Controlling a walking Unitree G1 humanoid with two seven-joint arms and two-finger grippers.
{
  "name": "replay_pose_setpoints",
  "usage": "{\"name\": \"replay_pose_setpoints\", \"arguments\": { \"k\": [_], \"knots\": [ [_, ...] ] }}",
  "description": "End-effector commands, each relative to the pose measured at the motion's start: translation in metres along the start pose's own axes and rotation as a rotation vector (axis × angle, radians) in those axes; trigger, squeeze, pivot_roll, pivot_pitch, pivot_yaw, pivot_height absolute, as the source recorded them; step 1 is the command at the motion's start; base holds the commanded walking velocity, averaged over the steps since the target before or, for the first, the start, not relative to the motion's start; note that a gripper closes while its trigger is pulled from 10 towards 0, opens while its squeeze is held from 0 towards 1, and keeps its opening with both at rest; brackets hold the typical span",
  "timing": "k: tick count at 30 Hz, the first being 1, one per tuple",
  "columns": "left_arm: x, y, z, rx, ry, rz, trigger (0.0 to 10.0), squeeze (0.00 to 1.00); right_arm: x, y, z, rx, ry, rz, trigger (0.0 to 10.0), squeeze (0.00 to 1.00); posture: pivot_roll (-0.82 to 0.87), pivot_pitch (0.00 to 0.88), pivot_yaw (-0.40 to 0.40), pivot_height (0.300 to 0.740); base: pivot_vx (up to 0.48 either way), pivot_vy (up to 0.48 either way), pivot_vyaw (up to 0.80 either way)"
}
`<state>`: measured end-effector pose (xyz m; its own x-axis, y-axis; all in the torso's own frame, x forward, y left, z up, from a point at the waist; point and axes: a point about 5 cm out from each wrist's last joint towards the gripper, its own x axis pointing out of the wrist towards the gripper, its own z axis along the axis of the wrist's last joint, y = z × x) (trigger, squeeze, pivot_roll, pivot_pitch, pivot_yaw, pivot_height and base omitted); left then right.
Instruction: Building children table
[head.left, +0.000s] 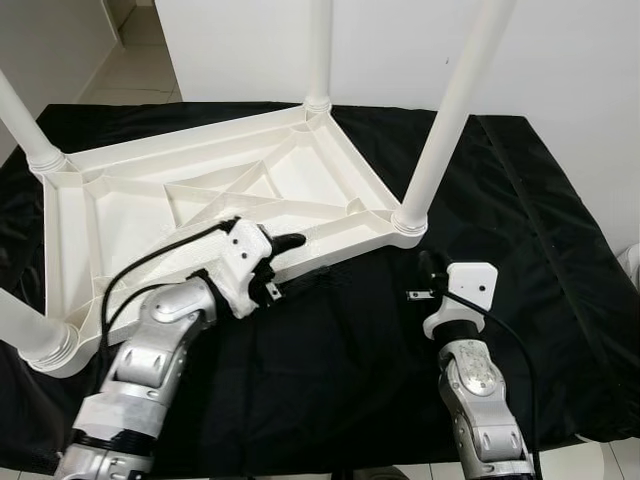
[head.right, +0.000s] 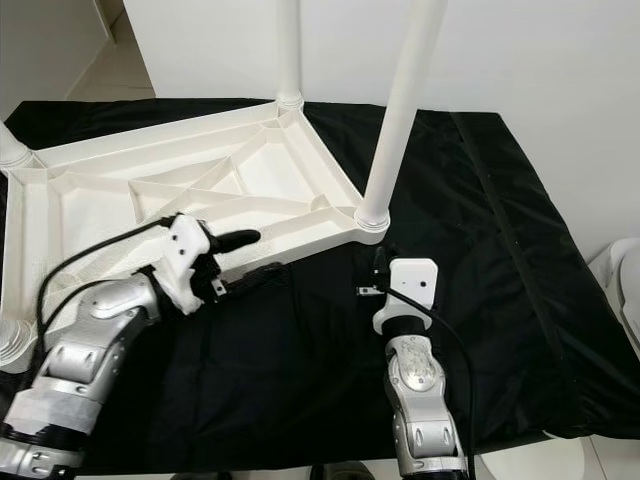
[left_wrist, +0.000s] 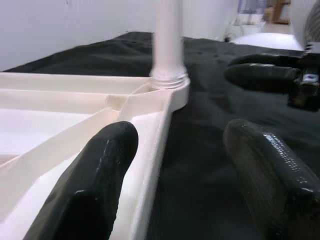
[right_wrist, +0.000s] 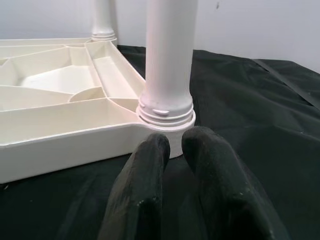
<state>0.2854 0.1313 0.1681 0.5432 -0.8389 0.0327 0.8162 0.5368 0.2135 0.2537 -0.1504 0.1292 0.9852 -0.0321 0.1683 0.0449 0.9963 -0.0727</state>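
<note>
Moving my open left gripper at the upturned children's table, all four legs seemingly seated in their corners.

I judged the assembly nearly finished: the white table lay upside down on the black-draped desk with its legs standing up from the corner sockets. My left gripper had its fingers spread apart, one over the ribbed inside of the near rim and the other over the cloth outside it, so the rim sat between them, not yet pinched. My right gripper rested on the cloth just before the near right leg, its fingers pressed together and empty, tips almost at the socket collar. Next I reckoned I needed a firm hold on rim and leg to turn it upright.
</note>
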Motion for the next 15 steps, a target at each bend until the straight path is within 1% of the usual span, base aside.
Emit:
{"name": "replay_pose_setpoints", "arguments": {
  "k": [1, 2, 3, 4, 5, 7, 10, 11, 12, 13, 14, 15],
  "knots": [
    [-0.005, 0.005, 0.000, -0.017, 0.001, 0.014, 10.0, 0.00, 0.001, 0.000, -0.002, -0.003, 0.003, 0.007, 10.0, 0.00, 0.03, 0.026, -0.023, 0.740, 0.000, 0.000, 0.00],
    [-0.010, 0.012, 0.000, -0.019, -0.010, 0.053, 10.0, 0.00, 0.002, 0.001, -0.003, -0.003, 0.004, 0.012, 10.0, 0.00, 0.03, 0.026, -0.028, 0.740, 0.000, 0.000, 0.00],
    [-0.010, 0.012, 0.000, -0.019, -0.010, 0.053, 10.0, 0.00, 0.002, 0.001, -0.003, -0.003, 0.004, 0.012, 10.0, 0.00, 0.03, 0.026, -0.028, 0.740, 0.000, 0.000, 0.00],
    [-0.013, 0.016, 0.000, -0.034, -0.017, 0.083, 10.0, 0.00, 0.002, 0.001, -0.003, -0.004, 0.005, 0.015, 10.0, 0.00, 0.04, 0.024, -0.033, 0.740, 0.000, 0.000, 0.00],
    [-0.017, 0.022, -0.002, -0.053, -0.026, 0.152, 10.0, 0.00, 0.002, 0.001, -0.004, -0.006, 0.006, 0.015, 10.0, 0.00, 0.05, 0.021, -0.038, 0.740, 0.000, 0.000, 0.00],
    [-0.021, 0.028, -0.006, -0.070, -0.022, 0.225, 10.0, 0.00, 0.003, 0.000, -0.005, -0.010, 0.006, 0.010, 10.0, 0.00, 0.05, 0.021, -0.039, 0.740, 0.000, 0.000, 0.00],
    [-0.022, 0.029, -0.007, -0.070, -0.021, 0.236, 10.0, 0.00, 0.003, -0.001, -0.005, -0.011, 0.006, 0.008, 10.0, 0.00, 0.05, 0.021, -0.039, 0.740, 0.000, 0.000, 0.00],
    [-0.026, 0.029, -0.013, -0.075, -0.006, 0.263, 10.0, 0.00, 0.003, -0.002, -0.005, -0.013, 0.002, -0.009, 10.0, 0.00, 0.06, 0.020, -0.043, 0.740, 0.000, 0.000, 0.00],
    [-0.026, 0.029, -0.013, -0.075, -0.006, 0.263, 10.0, 0.00, 0.003, -0.002, -0.005, -0.013, 0.002, -0.009, 10.0, 0.00, 0.06, 0.020, -0.043, 0.740, 0.000, 0.000, 0.00],
    [-0.030, 0.029, -0.021, -0.077, 0.020, 0.313, 10.0, 0.00, 0.003, -0.005, -0.005, -0.013, -0.001, -0.032, 10.0, 0.00, 0.06, 0.023, -0.045, 0.740, 0.000, 0.000, 0.00],
    [-0.030, 0.029, -0.021, -0.077, 0.020, 0.313, 10.0, 0.00, 0.003, -0.005, -0.005, -0.013, -0.001, -0.032, 10.0, 0.00, 0.06, 0.023, -0.045, 0.740, 0.000, 0.000, 0.00],
    [-0.034, 0.029, -0.027, -0.077, 0.025, 0.371, 10.0, 0.00, 0.002, -0.007, -0.006, -0.011, 0.000, -0.049, 10.0, 0.00, 0.07, 0.024, -0.046, 0.740, 0.000, 0.000, 0.00]
  ]
}}
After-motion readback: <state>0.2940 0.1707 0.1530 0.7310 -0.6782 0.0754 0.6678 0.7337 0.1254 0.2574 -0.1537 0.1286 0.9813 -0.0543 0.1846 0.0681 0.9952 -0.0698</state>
